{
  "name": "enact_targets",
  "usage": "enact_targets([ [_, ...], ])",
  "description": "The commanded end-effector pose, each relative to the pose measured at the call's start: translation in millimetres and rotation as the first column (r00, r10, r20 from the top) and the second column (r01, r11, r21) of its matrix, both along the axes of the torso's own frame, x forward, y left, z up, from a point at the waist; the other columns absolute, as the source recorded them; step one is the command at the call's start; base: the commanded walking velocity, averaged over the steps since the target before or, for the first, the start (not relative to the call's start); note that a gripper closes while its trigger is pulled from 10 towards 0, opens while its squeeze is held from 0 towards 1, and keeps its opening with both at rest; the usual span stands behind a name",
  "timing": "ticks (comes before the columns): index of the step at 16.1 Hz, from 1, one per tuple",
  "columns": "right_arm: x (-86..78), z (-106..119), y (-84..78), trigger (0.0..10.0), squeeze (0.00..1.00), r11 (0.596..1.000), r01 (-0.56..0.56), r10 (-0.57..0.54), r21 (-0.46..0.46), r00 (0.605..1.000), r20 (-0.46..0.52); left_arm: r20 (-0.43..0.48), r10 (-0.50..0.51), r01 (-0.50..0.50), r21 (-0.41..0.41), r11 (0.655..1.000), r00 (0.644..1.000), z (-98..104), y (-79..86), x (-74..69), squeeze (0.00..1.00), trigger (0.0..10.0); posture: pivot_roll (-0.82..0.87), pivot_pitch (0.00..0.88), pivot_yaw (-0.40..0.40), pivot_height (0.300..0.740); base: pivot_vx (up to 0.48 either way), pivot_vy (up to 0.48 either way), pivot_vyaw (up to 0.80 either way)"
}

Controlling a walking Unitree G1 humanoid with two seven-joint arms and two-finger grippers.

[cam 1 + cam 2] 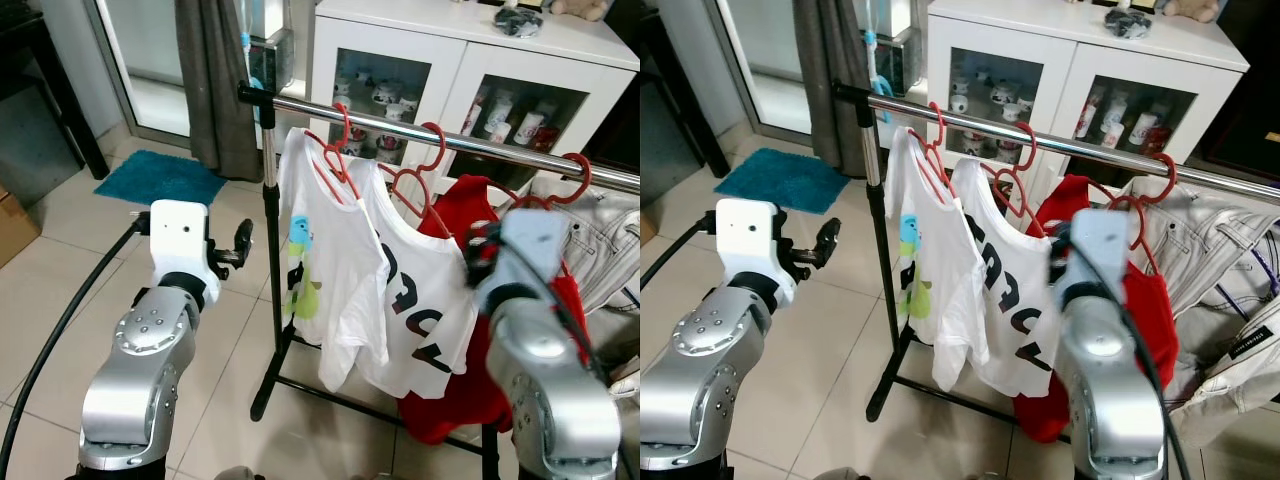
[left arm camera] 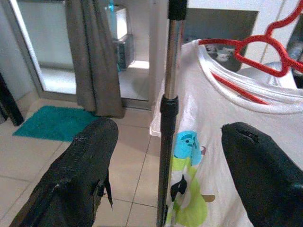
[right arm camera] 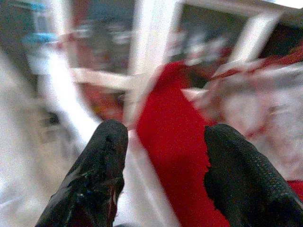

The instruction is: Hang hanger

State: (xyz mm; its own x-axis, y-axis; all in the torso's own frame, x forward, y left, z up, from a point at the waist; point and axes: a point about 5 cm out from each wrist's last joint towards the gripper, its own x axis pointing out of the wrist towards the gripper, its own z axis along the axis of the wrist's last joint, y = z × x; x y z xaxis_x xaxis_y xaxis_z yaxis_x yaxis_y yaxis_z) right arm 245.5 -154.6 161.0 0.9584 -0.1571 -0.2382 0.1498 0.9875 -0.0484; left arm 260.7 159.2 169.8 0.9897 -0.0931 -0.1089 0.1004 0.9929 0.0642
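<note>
Hangers already hook over the rail, their shirts hanging below it. The right gripper, fingers spread and empty, faces the red shirt; the left gripper, also spread and empty, waits by the rail's end post.

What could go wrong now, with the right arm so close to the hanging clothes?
1. The right gripper, jaws open, points at the red garment; it may snag the cloth.
2. The crowded red hangers on the rail might get knocked off.
3. The right wrist view is blurred, so aiming is uncertain.

Glossy metal rail, red plastic hangers (smooth), soft cloth shirts.
</note>
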Motion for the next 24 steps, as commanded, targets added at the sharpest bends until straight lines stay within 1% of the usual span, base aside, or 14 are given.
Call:
enact_targets([
  [1, -0.4, 0.5, 2.6, 10.0, 0.0, 0.995, -0.062, 0.06, 0.076, 0.998, 0.027, 0.015, -0.021, 0.02, 0.009, 1.0, 1.0, 1.3, -3.7, -1.3, 0.0, 10.0, 0.04, 0.04, -0.04, 0.74, 0.0, 0.0, 0.0],
  [4, -2.8, 10.3, -3.2, 10.0, 0.0, 0.991, -0.079, 0.061, 0.108, 0.985, 0.159, 0.036, -0.048, 0.047, 0.026, 0.999, 0.998, 1.6, -9.4, -0.7, 0.0, 10.0, 0.04, 0.035, -0.043, 0.74, 0.0, 0.0, 0.0],
  [5, -3.7, 18.3, 0.0, 10.0, 0.0, 0.974, -0.142, 0.1, 0.179, 0.97, 0.222, 0.044, -0.054, 0.053, 0.026, 0.998, 0.998, 1.8, -10.7, 0.2, 0.18, 10.0, 0.04, 0.033, -0.043, 0.74, 0.0, 0.0, 0.0],
  [6, -4.8, 21.0, 1.6, 10.0, 0.0, 0.978, -0.169, 0.137, 0.123, 0.964, 0.23, 0.054, -0.062, 0.061, 0.026, 0.998, 0.997, 2.8, -11.5, 0.8, 0.76, 10.0, 0.04, 0.035, -0.042, 0.74, 0.0, 0.0, 0.0],
  [8, -5.2, 16.1, 4.6, 10.0, 0.98, 0.976, -0.179, 0.147, 0.127, 0.963, 0.227, 0.068, -0.056, 0.053, 0.039, 0.998, 0.996, 3.8, -11.6, 0.9, 0.79, 10.0, 0.05, 0.03, -0.047, 0.74, 0.0, 0.0, 0.0],
  [9, -3.8, 14.7, 10.1, 10.0, 1.0, 0.959, -0.236, 0.198, 0.154, 0.954, 0.226, 0.077, -0.052, 0.048, 0.058, 0.997, 0.996, 4.3, -10.7, 0.8, 0.78, 10.0, 0.05, 0.026, -0.05, 0.74, 0.0, 0.0, 0.0],
  [12, -1.2, 11.8, 10.8, 10.0, 1.0, 0.969, -0.219, 0.199, 0.113, 0.966, 0.164, 0.087, -0.054, 0.049, 0.065, 0.997, 0.995, 4.4, -10.8, 0.3, 0.76, 10.0, 0.05, 0.017, -0.056, 0.74, 0.0, 0.0, 0.0],
  [13, 2.8, 17.3, 8.9, 10.0, 0.94, 0.979, -0.197, 0.179, 0.057, 0.957, 0.229, 0.091, -0.054, 0.047, 0.069, 0.996, 0.994, 4.6, -10.6, 0.3, 0.76, 10.0, 0.05, 0.017, -0.057, 0.74, 0.0, 0.0, 0.0],
  [14, 5.6, 26.4, 6.9, 10.0, 0.0, 0.992, -0.125, 0.111, 0.015, 0.925, 0.363, 0.09, -0.05, 0.044, 0.07, 0.997, 0.995, 4.3, -9.9, 0.4, 0.77, 10.0, 0.05, 0.015, -0.056, 0.74, 0.0, 0.0, 0.0],
  [16, 6.1, 23.9, 10.0, 10.0, 0.0, 0.984, -0.175, 0.159, 0.012, 0.92, 0.358, 0.088, -0.067, 0.063, 0.048, 0.997, 0.994, 4.0, -11.3, 0.2, 0.82, 10.0, 0.05, 0.012, -0.051, 0.74, 0.0, 0.0, 0.0],
  [17, 4.7, 18.8, 8.7, 10.0, 0.0, 0.975, -0.178, 0.126, 0.133, 0.937, 0.327, 0.089, -0.073, 0.069, 0.049, 0.996, 0.993, 4.2, -12.0, 0.3, 1.0, 10.0, 0.05, 0.012, -0.051, 0.74, 0.0, 0.0, 0.0],
  [18, 0.1, 15.5, 11.7, 10.0, 0.0, 0.914, -0.265, 0.17, 0.309, 0.939, 0.3, 0.088, -0.069, 0.065, 0.051, 0.997, 0.994, 4.1, -12.3, 0.7, 1.0, 10.0, 0.05, 0.01, -0.053, 0.74, 0.0, 0.0, 0.0],
  [19, -2.2, 14.6, 7.0, 10.0, 1.0, 0.909, -0.245, 0.14, 0.338, 0.942, 0.306, 0.095, -0.068, 0.063, 0.053, 0.997, 0.993, 4.9, -11.9, 1.4, 1.0, 10.0, 0.05, 0.01, -0.053, 0.74, 0.0, 0.0, 0.0],
  [24, 0.6, 21.9, 16.0, 10.0, 1.0, 0.943, -0.303, 0.234, 0.135, 0.897, 0.376, 0.122, -0.075, 0.065, 0.086, 0.994, 0.99, 7.9, -12.4, 2.8, 1.0, 10.0, 0.06, 0.016, -0.056, 0.74, 0.0, -0.188, 0.0],
])
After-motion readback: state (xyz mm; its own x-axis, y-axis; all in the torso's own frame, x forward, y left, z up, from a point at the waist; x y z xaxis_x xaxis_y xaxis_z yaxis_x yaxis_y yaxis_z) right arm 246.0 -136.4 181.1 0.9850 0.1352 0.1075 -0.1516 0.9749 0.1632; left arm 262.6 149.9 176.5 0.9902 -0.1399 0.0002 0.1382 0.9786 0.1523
